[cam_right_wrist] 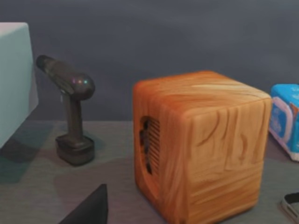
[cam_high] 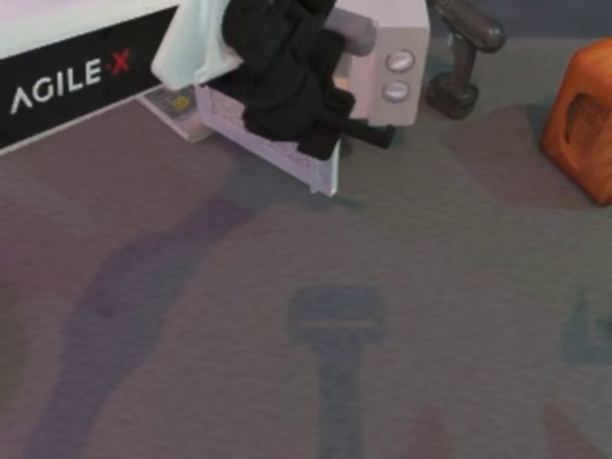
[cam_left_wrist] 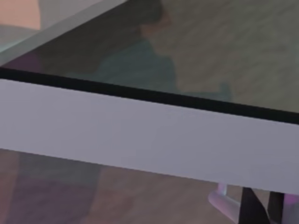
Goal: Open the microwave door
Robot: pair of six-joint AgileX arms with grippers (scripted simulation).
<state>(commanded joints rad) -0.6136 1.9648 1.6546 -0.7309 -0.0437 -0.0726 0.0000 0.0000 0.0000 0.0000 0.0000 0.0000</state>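
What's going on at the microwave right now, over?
Left gripper at the microwave door, which hangs partly open. Right arm parked out of the top view. Drill and orange box stand clear on the right.

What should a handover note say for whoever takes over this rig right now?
Left gripper: at the microwave door, by its free edge; fingers hidden.
Right gripper: not visible from above; its wrist camera faces the orange box and drill.
Microwave: top of the table, knobs facing out.
Done: door swung partly open.
Left: probably swing it wider, then release.
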